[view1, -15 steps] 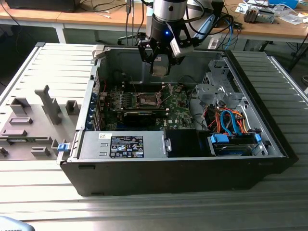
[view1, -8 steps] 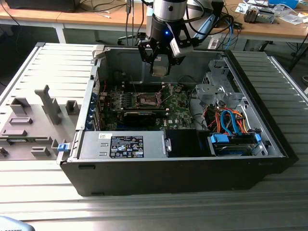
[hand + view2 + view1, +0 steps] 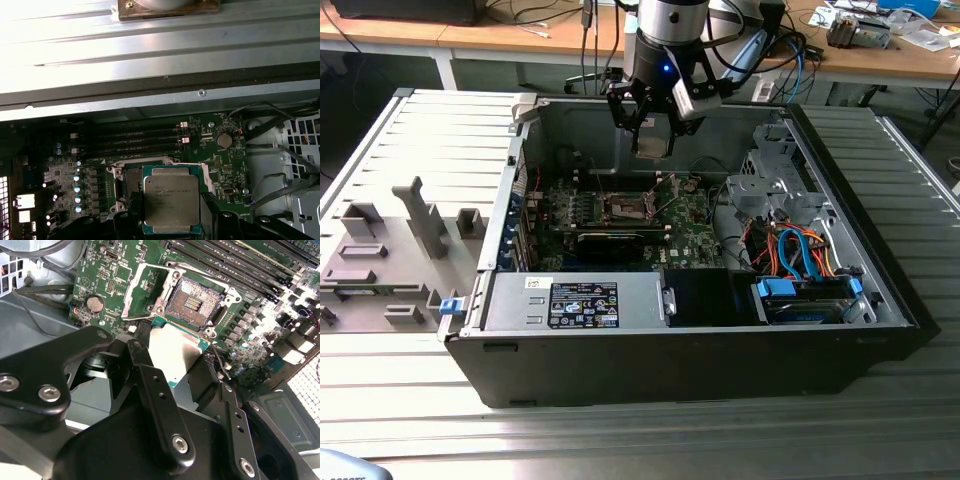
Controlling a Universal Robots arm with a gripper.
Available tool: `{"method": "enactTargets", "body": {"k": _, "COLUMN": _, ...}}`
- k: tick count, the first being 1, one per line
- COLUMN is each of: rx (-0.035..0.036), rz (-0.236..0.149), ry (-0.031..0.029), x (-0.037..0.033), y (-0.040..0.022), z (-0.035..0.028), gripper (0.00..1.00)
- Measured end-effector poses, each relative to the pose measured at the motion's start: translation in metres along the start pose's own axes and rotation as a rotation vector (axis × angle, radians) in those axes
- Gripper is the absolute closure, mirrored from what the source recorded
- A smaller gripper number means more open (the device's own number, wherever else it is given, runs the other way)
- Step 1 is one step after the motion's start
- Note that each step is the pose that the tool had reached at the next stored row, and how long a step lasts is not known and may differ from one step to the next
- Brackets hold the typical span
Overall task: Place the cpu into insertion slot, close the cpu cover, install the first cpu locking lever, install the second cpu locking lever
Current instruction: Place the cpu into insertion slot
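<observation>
Gripping one cpu [image 3: 652,146], a flat square chip with a silver-grey metal top, my hand [image 3: 652,128] hangs in the exterior view over one open grey computer case [image 3: 720,360] on the ribbed metal worktop [image 3: 620,440]. One small square dark insertion slot [image 3: 628,208] lies below on the green motherboard [image 3: 698,240].

In the second wrist view my two black fingers [image 3: 155,390] pinch the cpu [image 3: 175,347] just beside the slot [image 3: 192,302]. Its one thin silver cpu cover [image 3: 142,290] is swung open.

In the first wrist view the cpu [image 3: 171,197] hides most of the slot [image 3: 131,182].
</observation>
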State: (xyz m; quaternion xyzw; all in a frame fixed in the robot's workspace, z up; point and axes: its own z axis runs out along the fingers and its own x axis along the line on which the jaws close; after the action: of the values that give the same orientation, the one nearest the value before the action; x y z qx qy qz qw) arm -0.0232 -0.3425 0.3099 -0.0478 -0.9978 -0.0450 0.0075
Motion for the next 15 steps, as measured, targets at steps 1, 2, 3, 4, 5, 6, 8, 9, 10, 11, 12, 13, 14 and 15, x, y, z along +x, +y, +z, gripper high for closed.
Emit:
{"method": "enactTargets", "body": {"k": 1, "rx": 0.0000, "rz": 0.002, "ry": -0.0002, "x": 0.0000, "y": 0.0000, "z": 0.0000, "gripper": 0.45}}
{"method": "enactTargets", "body": {"k": 2, "rx": 0.0000, "rz": 0.003, "ry": -0.0002, "x": 0.0000, "y": 0.0000, "z": 0.0000, "gripper": 0.45}}
{"method": "enactTargets", "body": {"k": 3, "rx": -0.0001, "rz": 0.004, "ry": -0.0004, "x": 0.0000, "y": 0.0000, "z": 0.0000, "gripper": 0.45}}
{"method": "enactTargets", "body": {"k": 4, "rx": -0.0001, "rz": 0.006, "ry": -0.0005, "x": 0.0000, "y": 0.0000, "z": 0.0000, "gripper": 0.45}}
{"method": "enactTargets", "body": {"k": 5, "rx": -0.0001, "rz": 0.007, "ry": -0.0007, "x": 0.0000, "y": 0.0000, "z": 0.0001, "gripper": 0.45}}
{"method": "enactTargets", "body": {"k": 6, "rx": -0.0002, "rz": 0.009, "ry": -0.0008, "x": 0.0000, "y": 0.0000, "z": 0.0001, "gripper": 0.45}}
{"method": "enactTargets", "body": {"k": 8, "rx": -0.0002, "rz": 0.012, "ry": -0.0012, "x": 0.0000, "y": 0.0000, "z": 0.0001, "gripper": 0.45}}
{"method": "enactTargets", "body": {"k": 9, "rx": -0.0002, "rz": 0.013, "ry": -0.0012, "x": 0.0000, "y": 0.0000, "z": 0.0001, "gripper": 0.45}}
{"method": "enactTargets", "body": {"k": 10, "rx": -0.0003, "rz": 0.014, "ry": -0.0013, "x": 0.0000, "y": 0.0000, "z": 0.0001, "gripper": 0.45}}
{"method": "enactTargets", "body": {"k": 11, "rx": -0.0003, "rz": 0.015, "ry": -0.0014, "x": 0.0000, "y": 0.0000, "z": 0.0001, "gripper": 0.45}}
{"method": "enactTargets", "body": {"k": 12, "rx": -0.0002, "rz": 0.016, "ry": -0.0014, "x": 0.0000, "y": 0.0000, "z": 0.0001, "gripper": 0.45}}
{"method": "enactTargets", "body": {"k": 13, "rx": -0.0003, "rz": 0.017, "ry": -0.0016, "x": 0.0000, "y": 0.0000, "z": 0.0001, "gripper": 0.45}}
{"method": "enactTargets", "body": {"k": 14, "rx": -0.0003, "rz": 0.018, "ry": -0.0016, "x": 0.0000, "y": 0.0000, "z": 0.0002, "gripper": 0.45}}
{"method": "enactTargets", "body": {"k": 15, "rx": -0.0004, "rz": 0.019, "ry": -0.0017, "x": 0.0000, "y": 0.0000, "z": 0.0002, "gripper": 0.45}}
